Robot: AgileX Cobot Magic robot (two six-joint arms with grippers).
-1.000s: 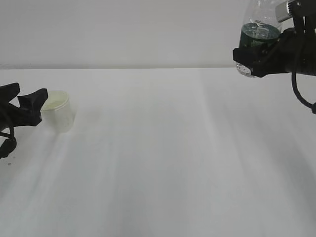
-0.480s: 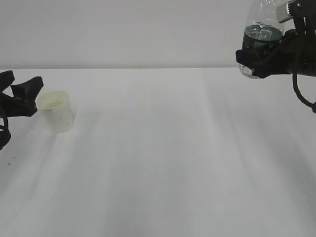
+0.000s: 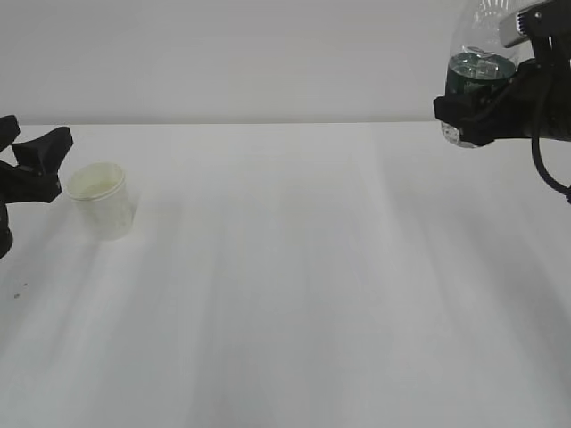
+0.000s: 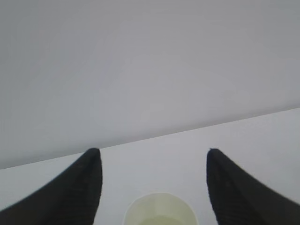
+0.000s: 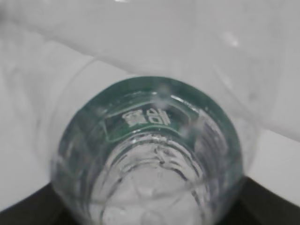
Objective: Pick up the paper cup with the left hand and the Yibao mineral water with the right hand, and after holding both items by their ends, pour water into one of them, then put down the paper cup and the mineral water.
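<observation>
Left to right, labelled parts.
Paper cup (image 3: 100, 199): upright on the white table (image 3: 294, 285), far left, free of contact.
Left hand (image 3: 34, 163): jaws released, fingers spread just beside the cup.
Yibao mineral water (image 3: 480, 62): raised at upper right, grasped by right hand (image 3: 473, 111).
Background: plain wall (image 3: 232, 53); nothing between cup and bottle.

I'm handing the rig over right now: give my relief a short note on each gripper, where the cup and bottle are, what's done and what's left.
Left gripper: open, empty, beside the cup and clear of it.
Right gripper: shut on the bottle, held high above the table at the far right.
Cup: upright on the table at the left; the left wrist view shows it below, between the open fingers.
Done: cup set down and released.
Left: lower the bottle onto the table, release it.
</observation>
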